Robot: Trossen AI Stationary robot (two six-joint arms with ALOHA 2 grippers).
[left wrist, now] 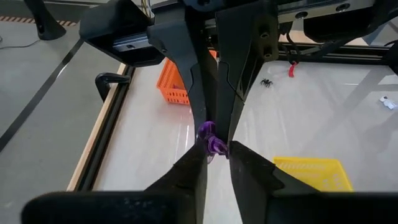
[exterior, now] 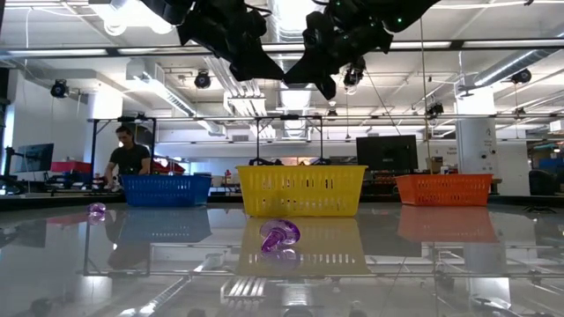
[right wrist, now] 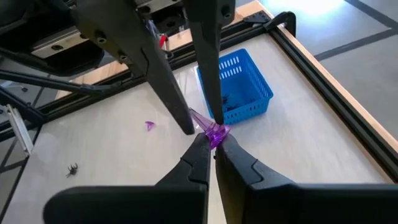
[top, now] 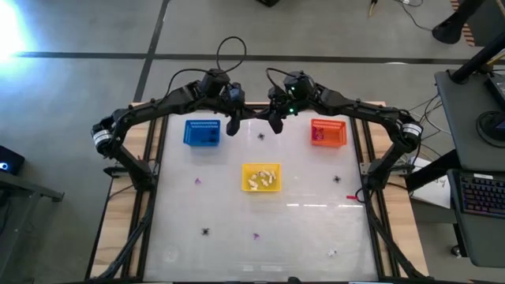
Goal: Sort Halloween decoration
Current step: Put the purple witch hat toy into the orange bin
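While both arms meet above the far middle of the tabletop [top: 237, 197], a handover of one purple trinket [left wrist: 212, 139] is in hand. The trinket sits between the two tool tips, raised clear of the surface, between the blue basket [top: 202, 132] and the orange basket [top: 329, 132]. The right tool [right wrist: 214, 144] is clenched on it. The left tool [left wrist: 216, 151] also touches it, with its fingers close about it; it is letting go.

Judgement: the step is a transfer between arms. The next move calls for the left tool to release, then a carry to the basket that suits purple pieces. The orange basket, which holds reddish or purple bits, appears the likely one, though its contents are too small to name.

Containers: the blue basket holds a few dark, spidery pieces. The yellow basket [top: 261, 177] holds several white or cream pieces. All three stand upright and well apart.

Unsorted trinkets lie scattered on the tabletop: black spiders [top: 206, 232], purple pieces [top: 256, 235] and a white one [top: 332, 253].
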